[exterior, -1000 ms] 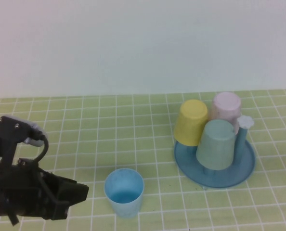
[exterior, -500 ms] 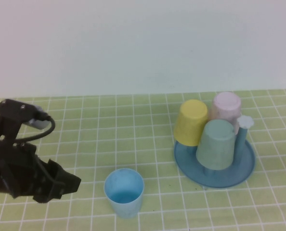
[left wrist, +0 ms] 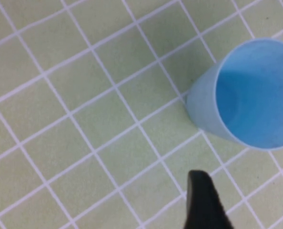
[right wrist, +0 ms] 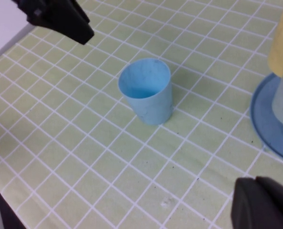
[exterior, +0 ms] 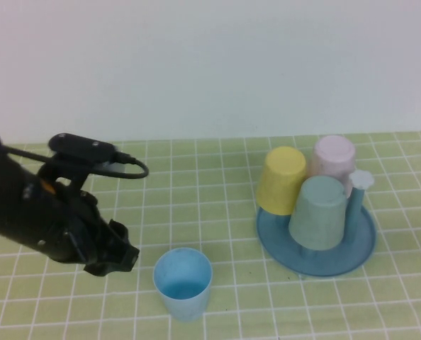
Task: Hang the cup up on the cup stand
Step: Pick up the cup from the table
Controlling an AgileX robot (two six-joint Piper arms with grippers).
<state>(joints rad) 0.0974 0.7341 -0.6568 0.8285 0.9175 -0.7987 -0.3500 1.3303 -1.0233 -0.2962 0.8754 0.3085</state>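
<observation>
Left end effector (exterior: 115, 256), fingers spread wide, is hovering just beside the upright sky-blue cup (exterior: 183, 282) near the desk's front edge. Right end effector (right wrist: 263, 207) is sitting closed, empty. Light, slick-looking plastic probably wants a gentle wall grip.

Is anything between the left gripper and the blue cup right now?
Nothing visible. The left gripper, open, sits just to the left of the cup with only bare table between. The right gripper, shut, stays parked at the near right, by the cup stand.

The left tool (exterior: 115, 256) hovers well above the table with jaws apart, while the right tool (right wrist: 263, 207) sits closed, parked.
</observation>
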